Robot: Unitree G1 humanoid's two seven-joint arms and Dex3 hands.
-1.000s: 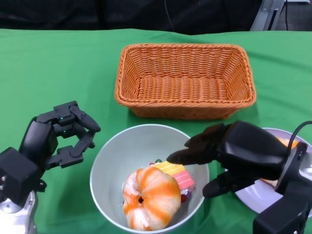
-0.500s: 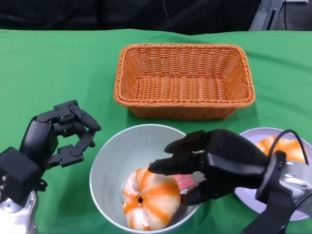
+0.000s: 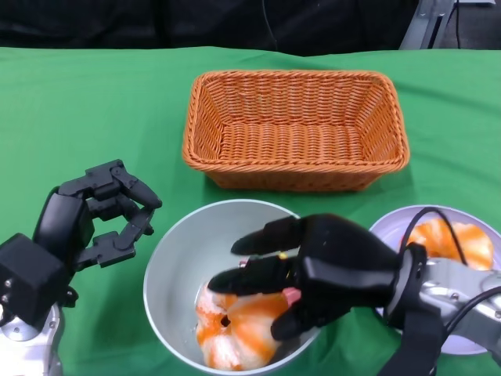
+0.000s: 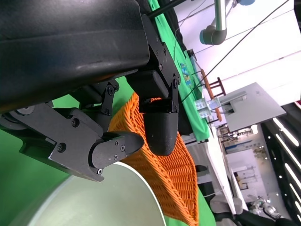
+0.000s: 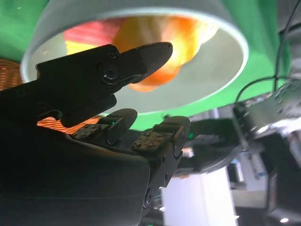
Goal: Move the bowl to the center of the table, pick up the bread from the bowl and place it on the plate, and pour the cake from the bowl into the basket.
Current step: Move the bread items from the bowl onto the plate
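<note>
Right hand spread above bowl (image 3: 176,266), left hand (image 3: 98,215) closed beside it.

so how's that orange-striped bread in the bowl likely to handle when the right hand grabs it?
Probably light and squashy: the bread looks puffy and ring-shaped. It may slide or turn against the smooth bowl wall. The cake lies right beside it, so the right hand, fingers spread above, could nudge that too.

Robotics lab: green-cloth table (image 3: 94,94), another robot arm (image 4: 217,21), ceiling strip lights (image 4: 282,134).
</note>
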